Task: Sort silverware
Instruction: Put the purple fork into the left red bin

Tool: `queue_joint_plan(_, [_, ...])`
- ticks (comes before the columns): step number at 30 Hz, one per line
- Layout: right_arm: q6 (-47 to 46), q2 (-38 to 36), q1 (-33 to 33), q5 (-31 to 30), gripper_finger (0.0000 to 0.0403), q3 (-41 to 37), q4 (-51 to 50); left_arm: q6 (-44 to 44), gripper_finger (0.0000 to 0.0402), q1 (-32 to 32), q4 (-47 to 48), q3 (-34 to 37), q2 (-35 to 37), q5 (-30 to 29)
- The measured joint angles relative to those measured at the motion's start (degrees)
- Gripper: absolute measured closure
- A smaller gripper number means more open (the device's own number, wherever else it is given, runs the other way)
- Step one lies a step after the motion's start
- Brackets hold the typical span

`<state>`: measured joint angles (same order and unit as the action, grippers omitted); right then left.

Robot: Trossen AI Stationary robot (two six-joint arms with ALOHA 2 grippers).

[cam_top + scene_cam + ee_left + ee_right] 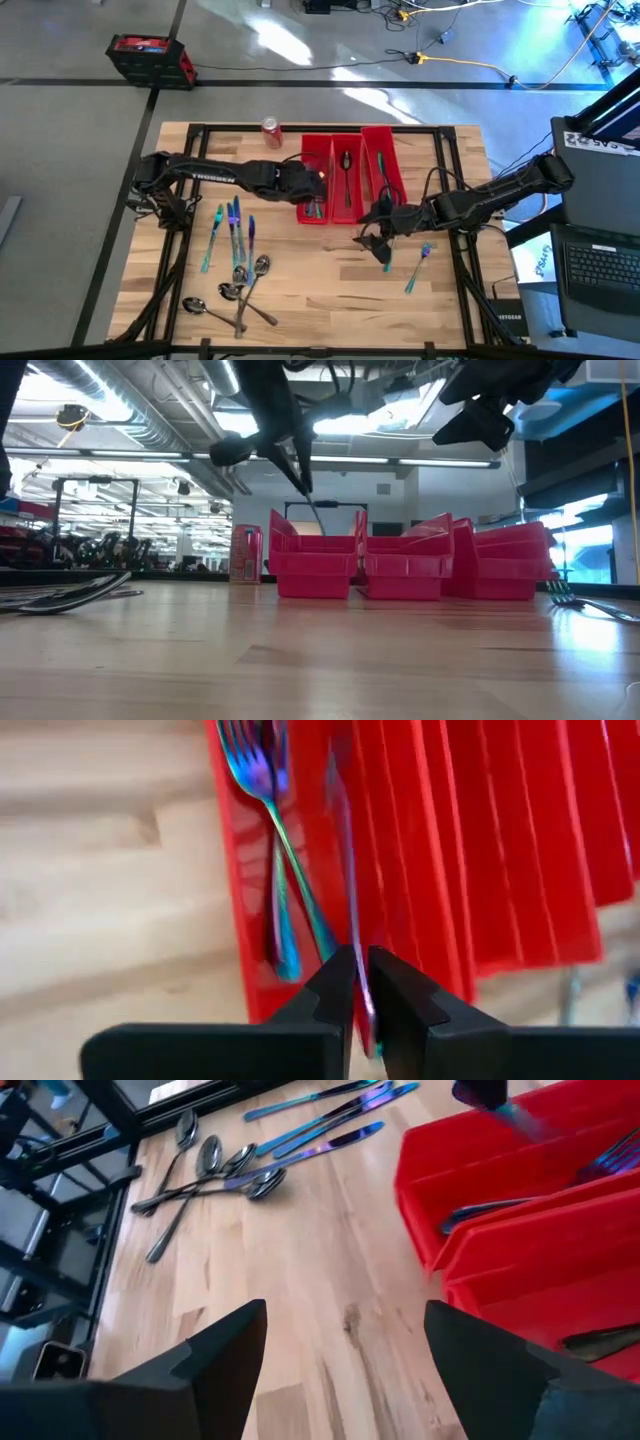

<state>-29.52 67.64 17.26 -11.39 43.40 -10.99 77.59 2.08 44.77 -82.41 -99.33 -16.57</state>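
My left gripper (358,988) hangs over the left of three red bins (314,190), shut on a slim iridescent piece of silverware (345,870); it is too blurred to name its kind. Two iridescent forks (272,840) lie in that bin. The middle bin holds a dark spoon (346,165). My right gripper (345,1350) stands open above bare table by the bins' near ends. Knives (232,228) and spoons (245,290) lie flat on the table's left, and a fork (418,266) lies at the right. My left gripper pinches the slim piece (356,975) between its two fingertips. The fingers come from above, slanting down. The piece hangs below them, slanting down toward the left bin (318,515). Its lower end is hidden behind the bin's wall.
A red soda can (271,131) stands at the far edge, left of the bins. The right bin (383,165) holds a teal piece. Another piece (387,256) lies under my right gripper. Bare wood lies between the spoons and the right-hand fork.
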Motion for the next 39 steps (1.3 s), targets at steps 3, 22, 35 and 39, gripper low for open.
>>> queue_joint_plan(3, [0.00, 0.00, 0.00, 0.97, 0.0146, 0.00, -0.01, 1.05, 0.0373, -0.25, -0.72, 0.00, 0.00, 0.33])
queue_joint_plan(22, [-0.04, 0.00, -0.02, 3.97, 0.0146, 0.00, -1.56, -1.67, 0.0339, 0.02, -3.49, 0.24, -1.55, -0.56])
queue_joint_plan(35, [7.73, 2.29, 0.11, 14.06, 0.0146, 0.04, 9.06, -19.32, 0.0338, -13.21, -3.02, -0.66, 2.04, -13.92])
queue_joint_plan(39, [11.51, 9.32, 0.11, 18.11, 0.0146, 1.12, 19.54, -21.09, 0.0341, -19.05, 3.06, -0.68, 2.61, -22.74])
